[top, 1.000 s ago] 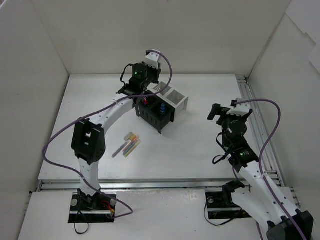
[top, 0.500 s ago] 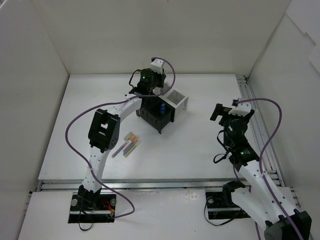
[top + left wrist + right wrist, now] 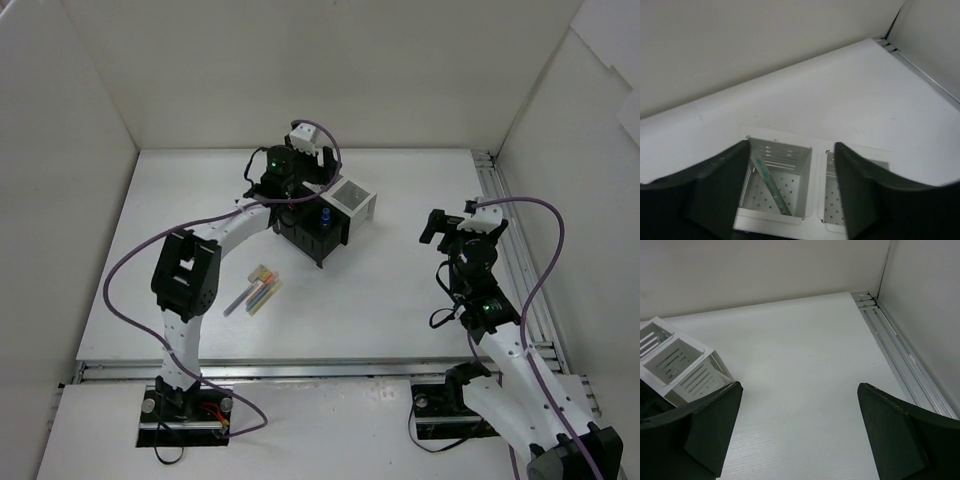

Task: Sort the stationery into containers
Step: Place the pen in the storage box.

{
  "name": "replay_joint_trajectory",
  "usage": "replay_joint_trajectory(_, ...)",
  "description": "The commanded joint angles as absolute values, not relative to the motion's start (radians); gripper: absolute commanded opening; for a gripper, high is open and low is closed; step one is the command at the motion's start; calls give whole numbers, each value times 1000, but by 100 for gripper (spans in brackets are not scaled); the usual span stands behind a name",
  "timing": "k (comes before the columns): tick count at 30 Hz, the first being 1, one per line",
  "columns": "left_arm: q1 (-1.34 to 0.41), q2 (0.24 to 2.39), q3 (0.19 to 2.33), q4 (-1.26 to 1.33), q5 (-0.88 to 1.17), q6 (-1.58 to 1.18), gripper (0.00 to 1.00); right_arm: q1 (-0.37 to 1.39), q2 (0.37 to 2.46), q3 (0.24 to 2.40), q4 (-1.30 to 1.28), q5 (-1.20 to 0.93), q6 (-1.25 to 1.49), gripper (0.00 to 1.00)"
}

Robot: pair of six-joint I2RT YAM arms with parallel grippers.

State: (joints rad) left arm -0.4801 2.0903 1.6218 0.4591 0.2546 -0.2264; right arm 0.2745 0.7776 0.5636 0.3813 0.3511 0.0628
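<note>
My left gripper (image 3: 791, 150) hangs open just above the containers (image 3: 325, 218), holding nothing. Below it, a slim green pen (image 3: 771, 185) leans slanted inside the far white bin (image 3: 790, 155), with the second white bin (image 3: 832, 200) to its right. In the top view the left gripper (image 3: 303, 183) is over the back of the block, and a blue-capped bottle (image 3: 325, 214) stands in a black bin (image 3: 308, 238). More stationery (image 3: 260, 290) lies loose on the table: pastel markers, a pen and a beige eraser. My right gripper (image 3: 799, 386) is open and empty over bare table.
White walls close the table at the back and both sides. A metal rail (image 3: 895, 345) runs along the right edge. The right gripper (image 3: 432, 225) hovers right of the bins, and the white bins (image 3: 677, 365) show at the left of its view.
The left gripper has opened above the white bin, and the green pen now lies inside it. The left wrist shifted slightly over the bins. The right arm has not moved.
</note>
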Motion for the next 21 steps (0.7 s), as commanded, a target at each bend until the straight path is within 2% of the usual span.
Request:
replay_joint_trajectory(1, -468, 1877, 1606, 516, 316, -238, 73, 264, 747, 609, 428, 308, 84, 98)
replay_joint_trajectory(3, -468, 1827, 1588, 431, 343, -232, 81, 262, 733, 606, 420, 287, 90, 98)
replay_joint_trajectory(4, -468, 1766, 1560, 404, 356, -219, 92, 262, 730, 607, 417, 278, 91, 98)
replay_joint_trajectory(6, -468, 1698, 1516, 251, 360, -212, 99, 259, 721, 606, 402, 253, 98, 98)
replay_joint_trajectory(8, -457, 1599, 1479, 57, 348, -195, 100, 261, 716, 604, 387, 241, 109, 98)
replay_joint_trajectory(11, -446, 1438, 1314, -107, 207, -238, 100, 256, 707, 603, 370, 216, 121, 98)
replay_joint_trajectory(12, -434, 1392, 1192, -121, 124, -248, 100, 256, 707, 603, 367, 206, 121, 98)
replay_joint_trajectory(15, -413, 1196, 1024, -231, 5, -304, 100, 255, 695, 609, 357, 189, 123, 98)
replay_joint_trajectory(21, -384, 1042, 806, -437, -149, -494, 100, 253, 701, 609, 353, 163, 120, 98)
